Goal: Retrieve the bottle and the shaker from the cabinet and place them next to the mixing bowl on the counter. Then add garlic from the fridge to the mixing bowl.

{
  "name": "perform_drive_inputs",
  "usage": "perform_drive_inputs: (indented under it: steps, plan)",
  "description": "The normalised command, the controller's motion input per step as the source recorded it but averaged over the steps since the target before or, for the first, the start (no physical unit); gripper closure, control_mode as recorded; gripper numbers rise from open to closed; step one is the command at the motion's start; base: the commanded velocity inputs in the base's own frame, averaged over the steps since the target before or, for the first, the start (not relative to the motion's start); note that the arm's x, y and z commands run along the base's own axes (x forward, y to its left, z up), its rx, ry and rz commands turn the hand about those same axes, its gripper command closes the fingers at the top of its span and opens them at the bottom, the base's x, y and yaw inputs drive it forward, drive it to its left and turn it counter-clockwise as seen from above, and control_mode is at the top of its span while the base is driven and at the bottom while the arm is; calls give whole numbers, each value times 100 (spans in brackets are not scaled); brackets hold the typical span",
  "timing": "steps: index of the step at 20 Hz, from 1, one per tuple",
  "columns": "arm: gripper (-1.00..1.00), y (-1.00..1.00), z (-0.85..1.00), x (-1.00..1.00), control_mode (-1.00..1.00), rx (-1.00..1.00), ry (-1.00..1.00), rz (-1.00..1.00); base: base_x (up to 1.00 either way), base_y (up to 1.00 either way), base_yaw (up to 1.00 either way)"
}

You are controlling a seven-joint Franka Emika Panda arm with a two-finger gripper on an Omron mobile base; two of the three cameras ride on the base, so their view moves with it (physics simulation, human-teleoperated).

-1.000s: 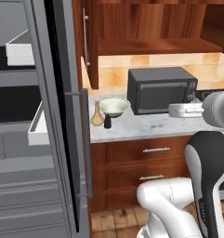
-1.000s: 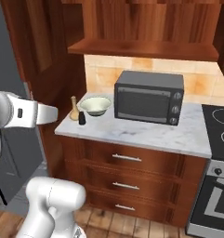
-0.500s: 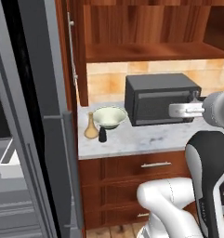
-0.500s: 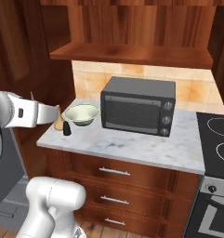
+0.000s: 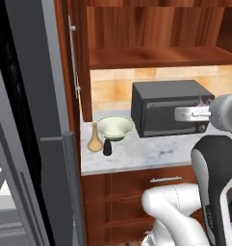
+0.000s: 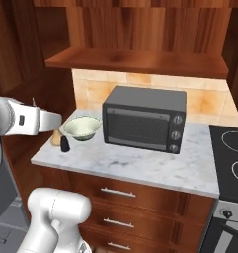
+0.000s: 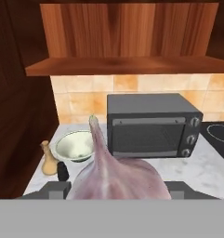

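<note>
In the hand view, my gripper point(image 7: 118, 189) is shut on the garlic point(image 7: 114, 174), a pale pinkish-grey bulb with a pointed tip that looms large between the fingers. Beyond it, the cream-green mixing bowl point(image 7: 75, 145) sits on the marbled counter point(image 7: 208, 169). The tan bottle point(image 7: 49, 159) and the black shaker point(image 7: 62, 171) stand just left of the bowl. From the left base view, the hand point(image 5: 185, 114) hovers in front of the microwave, well right of the bowl point(image 5: 115, 127), bottle point(image 5: 94, 139) and shaker point(image 5: 107, 148). The grey fridge point(image 5: 35, 144) stands open at the left.
A black microwave point(image 6: 142, 118) stands on the counter point(image 6: 140, 165) right of the bowl point(image 6: 82, 127). A stove top point(image 6: 234, 160) lies at the far right. The cabinet shelf point(image 6: 135, 59) hangs above, its door point(image 5: 75, 62) open beside the fridge. Wood drawers point(image 6: 115, 192) run below.
The base has driven right, so the whole scene has slid: the fridge interior has mostly left the frame and the counter, bowl and microwave stand nearer. The gripper still holds the garlic.
</note>
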Motion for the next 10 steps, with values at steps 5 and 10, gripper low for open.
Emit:
perform_drive_inputs:
  steps: [5, 10]
  plan:
    - [100, 0, 0, 0, 100, 0, 0, 0, 34, 0, 0]
    - [100, 0, 0, 0, 100, 0, 0, 0, 37, 0, 0]
